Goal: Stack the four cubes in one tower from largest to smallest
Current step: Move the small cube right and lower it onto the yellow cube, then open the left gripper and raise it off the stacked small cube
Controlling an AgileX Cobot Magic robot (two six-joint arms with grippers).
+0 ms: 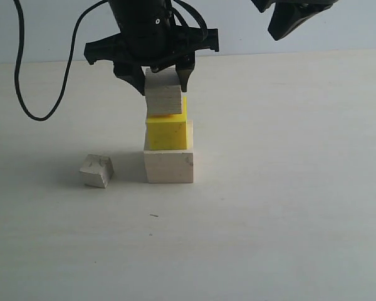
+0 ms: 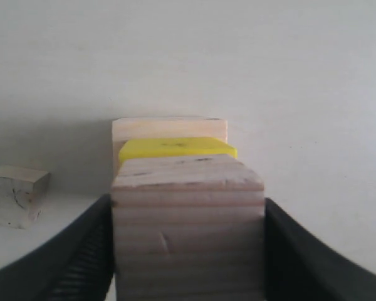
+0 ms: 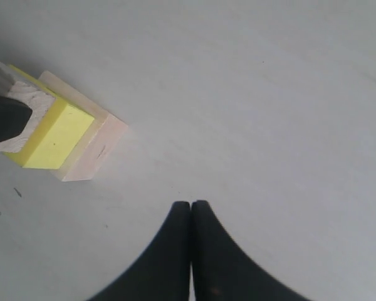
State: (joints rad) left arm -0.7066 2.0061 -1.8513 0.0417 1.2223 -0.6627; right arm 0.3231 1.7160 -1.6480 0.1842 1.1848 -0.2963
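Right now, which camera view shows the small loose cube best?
The exterior view: the small chipped cube sits whole on the table, left of the large pale cube. The left wrist view shows it only at the picture's edge. The right wrist view does not show it.

Your exterior camera looks down on the stack [image 1: 168, 133] at a slant, from well above the table [image 1: 288, 219]. Your left wrist camera sits tight behind the top block [image 2: 188, 232]; the right one looks down on that stack from high.

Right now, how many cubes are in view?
4: large cube on the table; yellow cube on it; striped cube in the left gripper, over the yellow; small cube alone on the table. None seems hidden.
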